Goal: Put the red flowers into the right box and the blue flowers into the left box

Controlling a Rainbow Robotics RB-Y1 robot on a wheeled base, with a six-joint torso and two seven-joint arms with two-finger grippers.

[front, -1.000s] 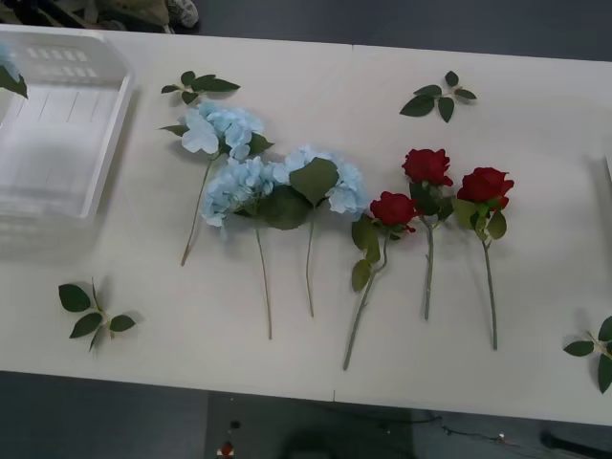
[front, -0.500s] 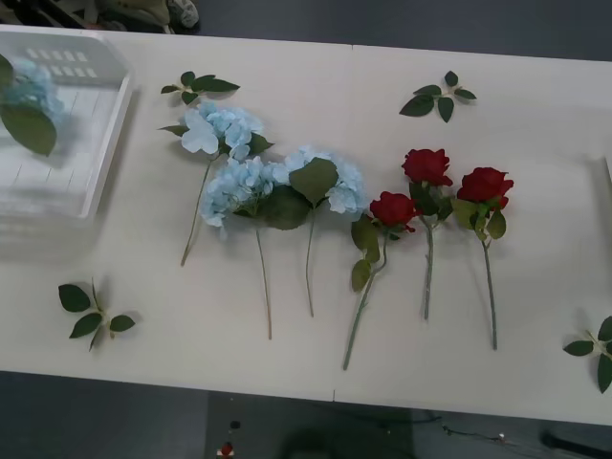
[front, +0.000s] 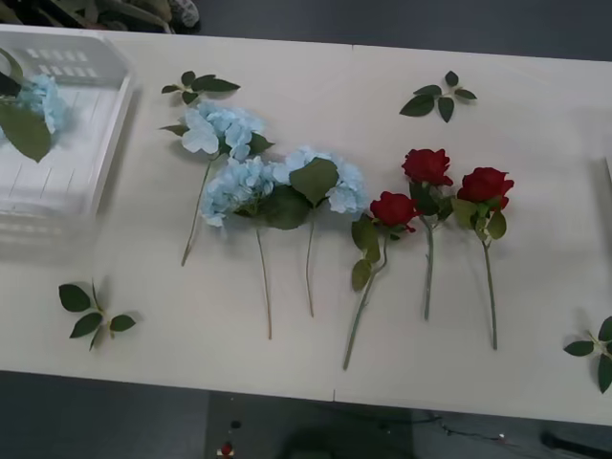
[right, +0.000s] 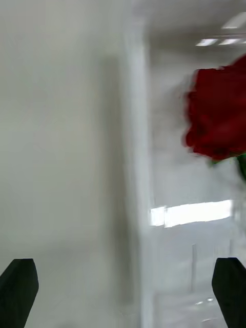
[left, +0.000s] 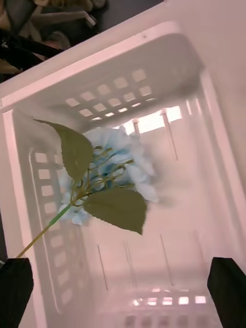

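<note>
The left box [front: 107,124], a white slotted tray, stands at the table's far left. One blue flower [front: 40,99] is inside it, also seen as a blue flower [left: 110,171] within the left box [left: 210,102]. Its stem runs toward one finger of my open left gripper [left: 122,266], which hovers above the box. Three blue flowers [front: 239,182] lie mid-table, and three red flowers [front: 426,166] lie to their right. My right gripper [right: 125,264] is open above the right box [right: 136,154], where a red flower [right: 218,115] lies.
Loose leaf sprigs lie at the back [front: 201,85], back right [front: 435,98], front left [front: 91,314] and front right edge [front: 598,349]. The table's front strip below the stems is bare.
The blue flower at the left box has come in from the view's left edge and now lies farther over the box's inside. The flowers on the table have not moved.
</note>
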